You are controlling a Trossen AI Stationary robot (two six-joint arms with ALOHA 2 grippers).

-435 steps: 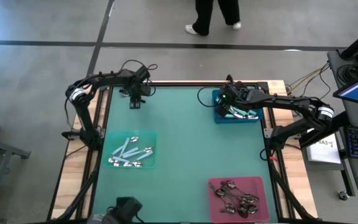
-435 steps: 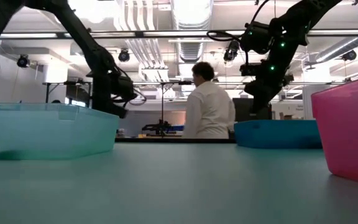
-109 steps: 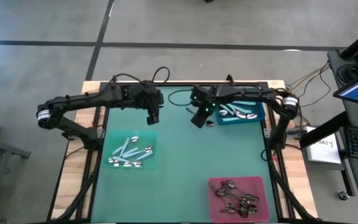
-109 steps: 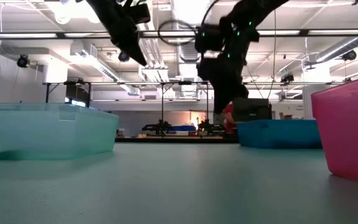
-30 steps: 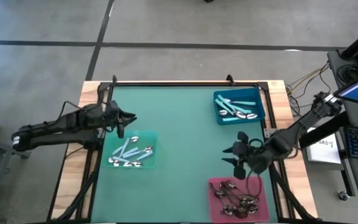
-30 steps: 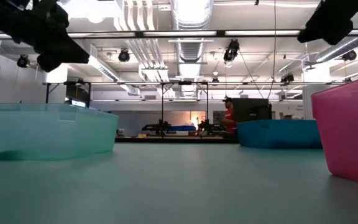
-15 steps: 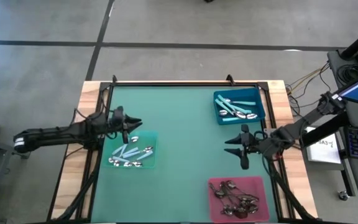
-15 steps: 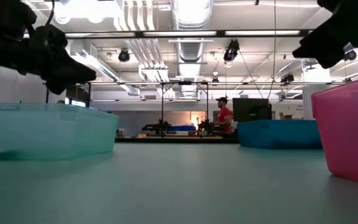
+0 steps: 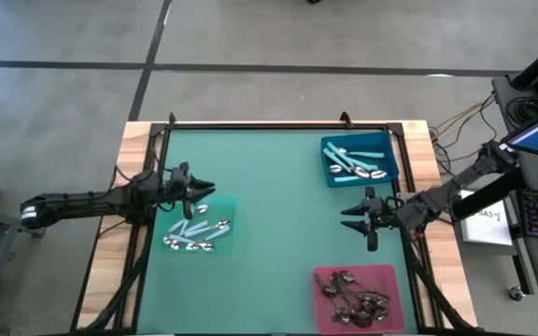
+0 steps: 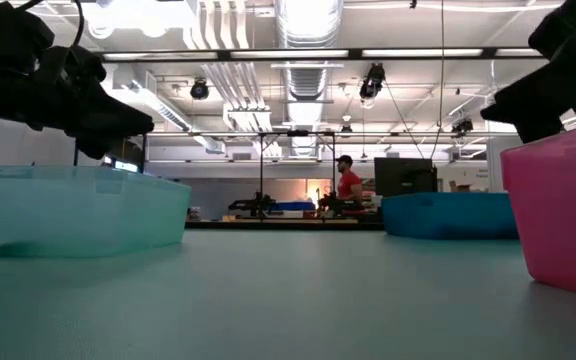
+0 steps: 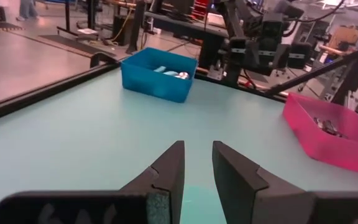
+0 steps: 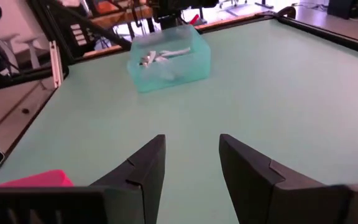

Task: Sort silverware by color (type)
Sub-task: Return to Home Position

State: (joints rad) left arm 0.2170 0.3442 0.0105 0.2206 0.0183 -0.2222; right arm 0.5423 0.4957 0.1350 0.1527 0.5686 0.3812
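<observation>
The silverware lies sorted in three trays: pale-handled spoons [image 9: 194, 233] in the clear teal tray [image 9: 224, 207], teal-handled spoons [image 9: 353, 166] in the blue tray [image 9: 388, 168], and dark metal spoons [image 9: 353, 294] in the pink tray [image 9: 386, 275]. My left gripper [image 9: 208, 189] hovers over the far edge of the clear teal tray. It points level toward the table's right and is open by a narrow gap [image 11: 197, 152], with nothing in it. My right gripper [image 9: 346, 220] hangs between the blue and pink trays, pointing toward the table's left. It is open [image 12: 191, 146] and holds nothing.
The green mat [image 9: 278, 233] lies bare between the three trays. A black rail [image 9: 278, 125] frames the table. In the low view a person in red [image 10: 348, 185] stands far off in the room behind the table.
Both grippers have risen farther above the table and tipped from slanting down to nearly level. My left gripper has settled over the clear teal tray's far edge. My right gripper has moved from the blue tray toward the pink tray, and hangs between the two. Neither holds anything.
</observation>
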